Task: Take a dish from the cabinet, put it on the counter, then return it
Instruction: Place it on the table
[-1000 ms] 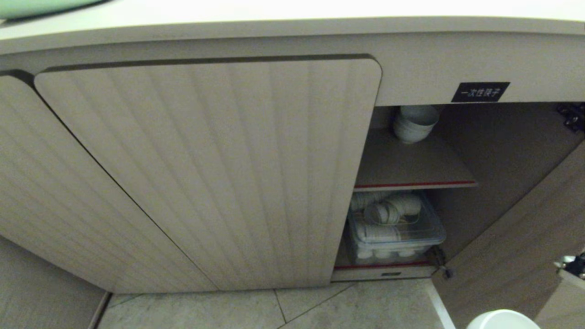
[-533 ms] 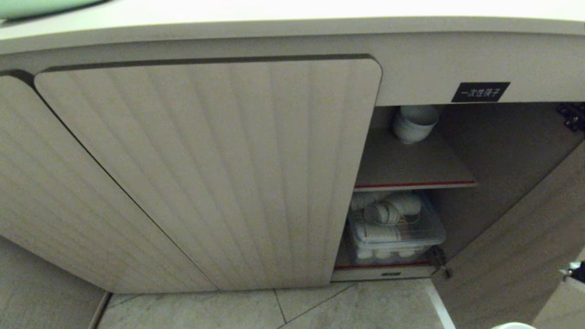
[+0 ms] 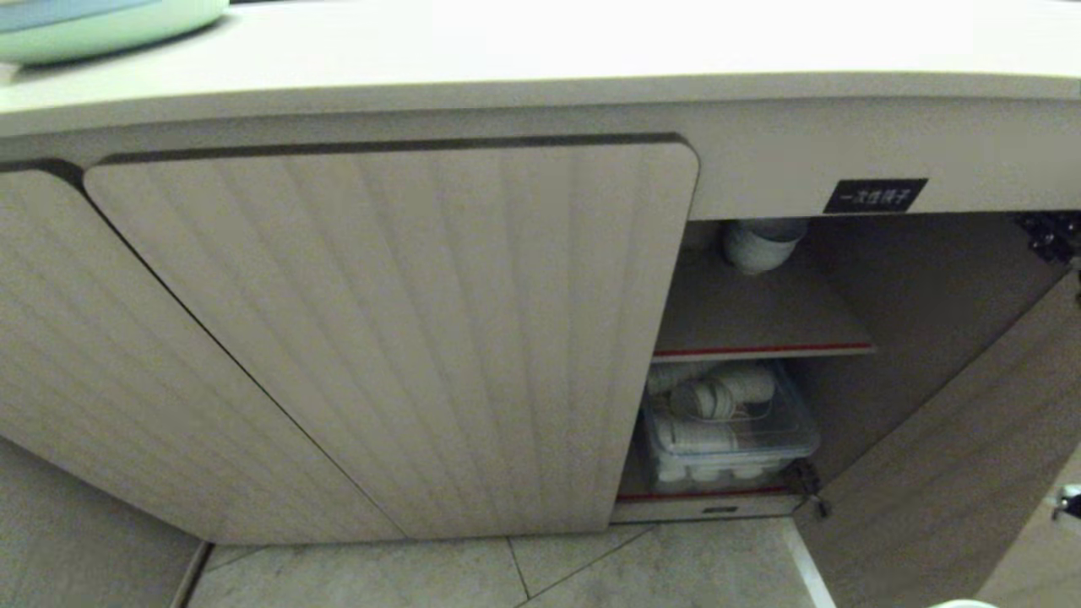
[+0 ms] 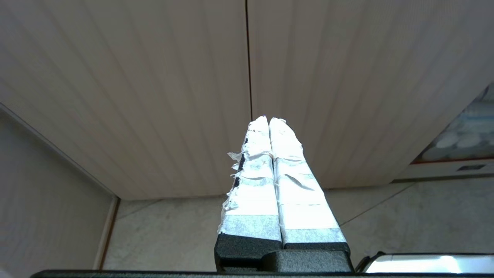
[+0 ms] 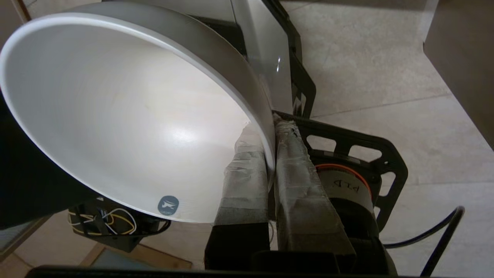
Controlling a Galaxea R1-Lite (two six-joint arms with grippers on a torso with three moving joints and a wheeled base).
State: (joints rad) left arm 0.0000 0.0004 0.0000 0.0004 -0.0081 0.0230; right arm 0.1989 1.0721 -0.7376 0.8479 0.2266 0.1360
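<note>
My right gripper (image 5: 270,154) pinches the rim of the white bowl (image 5: 127,116), low at my right, away from the open cabinet (image 3: 760,312). My left gripper (image 4: 269,121) is pressed together, facing the closed doors (image 4: 154,88).

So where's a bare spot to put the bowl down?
The counter is bare from the green dish across to its right end. In the cabinet, the upper shelf is free in front of the bowl stack. The lower shelf is crowded by a clear bin of dishes. The right gripper holds the bowl.
</note>
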